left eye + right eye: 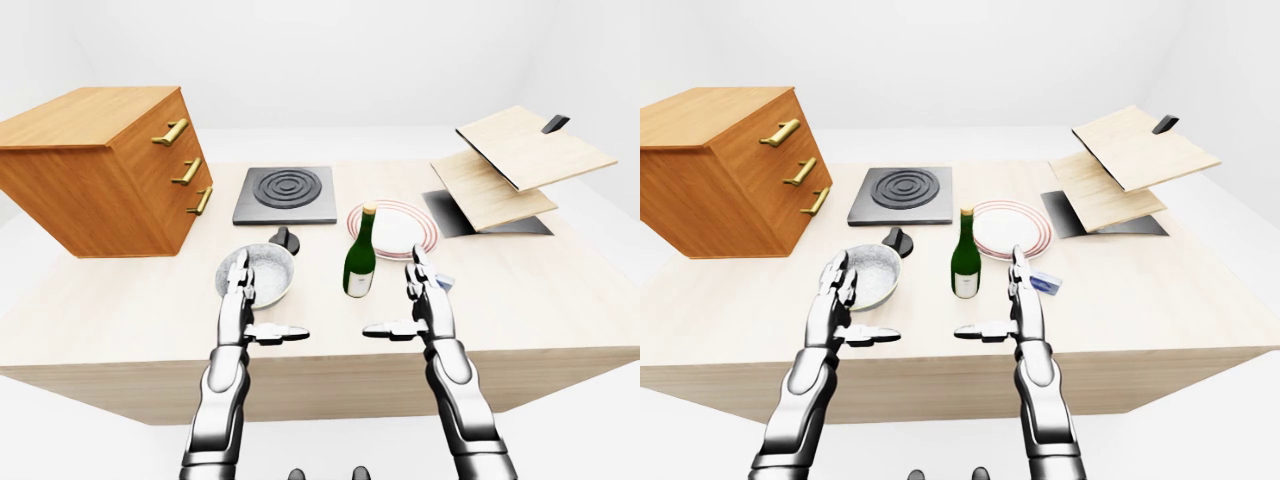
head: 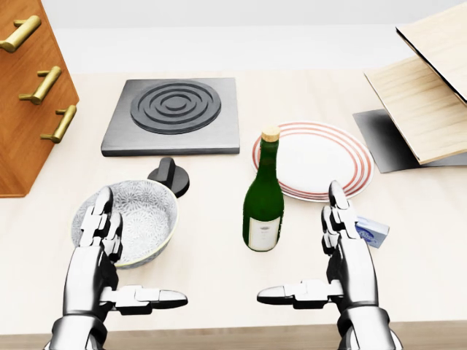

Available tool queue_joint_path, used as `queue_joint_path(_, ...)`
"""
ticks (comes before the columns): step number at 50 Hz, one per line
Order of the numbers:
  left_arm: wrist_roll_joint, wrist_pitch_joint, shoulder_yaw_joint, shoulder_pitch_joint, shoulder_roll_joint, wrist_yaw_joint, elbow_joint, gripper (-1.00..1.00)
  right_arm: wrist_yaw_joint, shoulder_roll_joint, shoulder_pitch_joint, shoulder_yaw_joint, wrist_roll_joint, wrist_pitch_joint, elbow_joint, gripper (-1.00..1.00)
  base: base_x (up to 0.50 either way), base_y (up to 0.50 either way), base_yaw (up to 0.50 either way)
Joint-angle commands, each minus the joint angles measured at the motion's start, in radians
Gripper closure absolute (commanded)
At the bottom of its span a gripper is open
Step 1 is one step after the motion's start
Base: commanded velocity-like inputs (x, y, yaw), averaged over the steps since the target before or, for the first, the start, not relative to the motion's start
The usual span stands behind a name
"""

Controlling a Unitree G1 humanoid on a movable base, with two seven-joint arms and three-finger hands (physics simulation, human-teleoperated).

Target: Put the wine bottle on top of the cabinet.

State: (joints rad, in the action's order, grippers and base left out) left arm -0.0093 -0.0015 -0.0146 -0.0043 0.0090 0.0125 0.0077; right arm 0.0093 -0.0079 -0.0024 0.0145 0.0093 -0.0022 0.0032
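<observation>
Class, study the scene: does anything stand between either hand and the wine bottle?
Nothing visible does. The wine bottle stands upright on bare table, between the open left hand and right hand. The bowl lies left, beside the left hand.

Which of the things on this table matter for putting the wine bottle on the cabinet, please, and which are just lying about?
For the job:
wine bottle, upright, not yet held
cabinet
left hand and right hand, both open

Lying about:
bowl
plate
hob
black knob
small blue box
wooden boards
</observation>
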Motion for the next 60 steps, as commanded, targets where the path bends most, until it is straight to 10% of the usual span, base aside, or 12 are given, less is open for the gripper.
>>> queue_joint_path(1,-0.015,0.010,-0.031,-0.011,0.012,0.012,0.015,-1.00,0.009,-0.011,-0.008,0.027,0.013,-0.005,0.010,-1.00,0.00,0.00,0.00)
queue_joint_path(20,0.003,0.019,-0.024,-0.003,0.009,0.002,0.011,-1.00,0.004,-0.010,-0.006,0.032,0.020,-0.016,0.021,-1.00,-0.01,0.03,0.00)
queue_joint_path(60,0.036,0.035,-0.011,0.004,0.008,0.000,-0.006,-1.00,0.002,-0.011,-0.001,0.029,0.007,-0.012,0.009,-1.00,-0.07,0.50,0.00)
